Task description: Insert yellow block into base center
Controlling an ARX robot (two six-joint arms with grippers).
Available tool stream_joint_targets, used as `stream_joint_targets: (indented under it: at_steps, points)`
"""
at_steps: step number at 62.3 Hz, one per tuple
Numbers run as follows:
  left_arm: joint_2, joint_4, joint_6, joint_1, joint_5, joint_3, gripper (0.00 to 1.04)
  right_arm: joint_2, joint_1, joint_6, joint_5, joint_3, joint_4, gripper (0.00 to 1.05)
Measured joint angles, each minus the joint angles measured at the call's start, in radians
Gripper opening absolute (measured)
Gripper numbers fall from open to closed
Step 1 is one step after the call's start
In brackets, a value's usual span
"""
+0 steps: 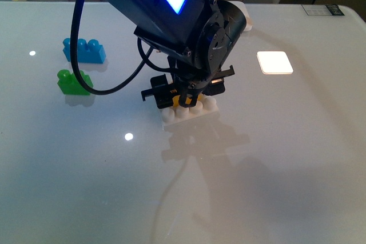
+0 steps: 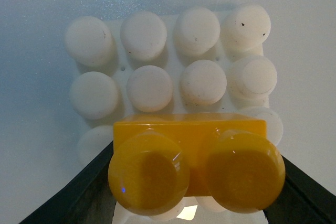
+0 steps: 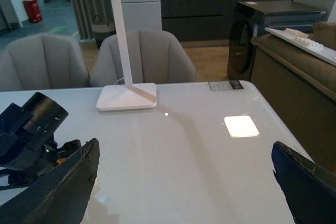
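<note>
Front view: my left gripper is low over the base, mid-table; my right arm is not in this view.
Left gripper state: pinching the yellow block, one dark finger at each short end.
Yellow block look: glossy orange-yellow plastic, with a short rectangular body and two round studs on top that face my left wrist camera.
Yellow block position: over the base, covering part of the stud grid. Seated or just above it, cannot tell.
Base look: flat white square plate with round white studs, a few dark specks on them.
Base studs counted: left wrist view shows two full rows of four, plus both end studs of a third row. The block hides the rest.
Right gripper: fingers spread wide with nothing between them, above the table.
Counts: one yellow block, one base, one green brick with two studs, one blue brick with three studs, one glowing white square, one lamp foot.
Bricks: green and blue lie near each other, well apart from the base on its left.
</note>
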Motion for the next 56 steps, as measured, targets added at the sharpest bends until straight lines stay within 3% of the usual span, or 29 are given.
stream_joint_targets:
  at_steps: [56]
  points:
    - [0.039,0.005,-0.005,-0.001,-0.044,0.02,0.64,0.0,0.0,0.0,0.0,0.0,0.0,0.96]
